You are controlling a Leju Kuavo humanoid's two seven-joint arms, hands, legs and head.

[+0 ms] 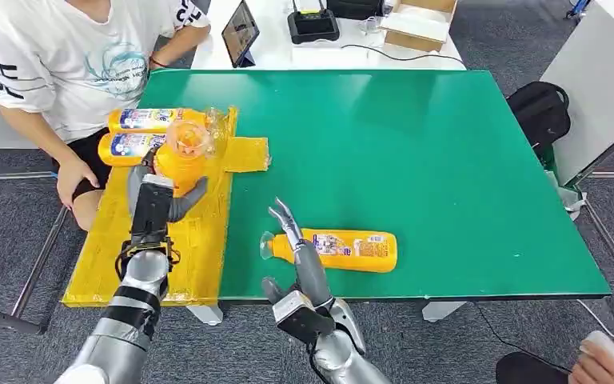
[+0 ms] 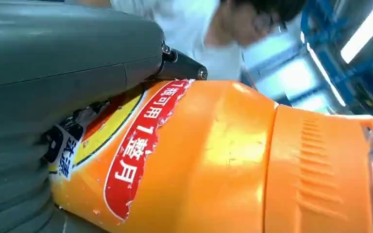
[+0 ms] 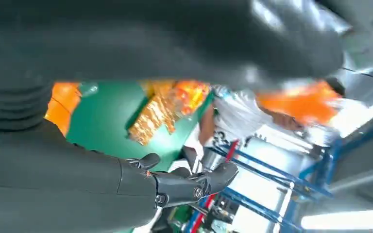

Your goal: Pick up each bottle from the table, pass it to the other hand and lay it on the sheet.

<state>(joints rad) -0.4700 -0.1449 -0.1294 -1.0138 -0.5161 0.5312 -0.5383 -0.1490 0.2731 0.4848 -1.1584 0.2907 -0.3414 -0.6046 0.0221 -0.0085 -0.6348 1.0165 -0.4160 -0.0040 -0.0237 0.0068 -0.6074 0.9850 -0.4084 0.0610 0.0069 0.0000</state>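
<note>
My left hand (image 1: 156, 200) grips an orange bottle (image 1: 182, 156) above the far part of the yellow sheet (image 1: 200, 240), its clear cap pointing away from me. Up close, the left wrist view has this bottle (image 2: 223, 155) pressed against that hand (image 2: 53, 73). Two more orange bottles (image 1: 148, 120) (image 1: 128, 148) lie side by side at the sheet's far end. Another bottle (image 1: 352, 250) lies on its side on the green table (image 1: 416, 144) near the front edge. My right hand (image 1: 300, 256) hovers beside its cap end, fingers spread and empty; its fingers (image 3: 184, 187) appear in the right wrist view.
A person in a white shirt (image 1: 72, 56) sits at the table's far left, close to the sheet. A tablet (image 1: 240, 32) and a cardboard box (image 1: 420, 24) stand on the white desk behind. A black backpack (image 1: 540, 108) lies on the floor at right. Another person's hand (image 1: 600, 360) is at the lower right.
</note>
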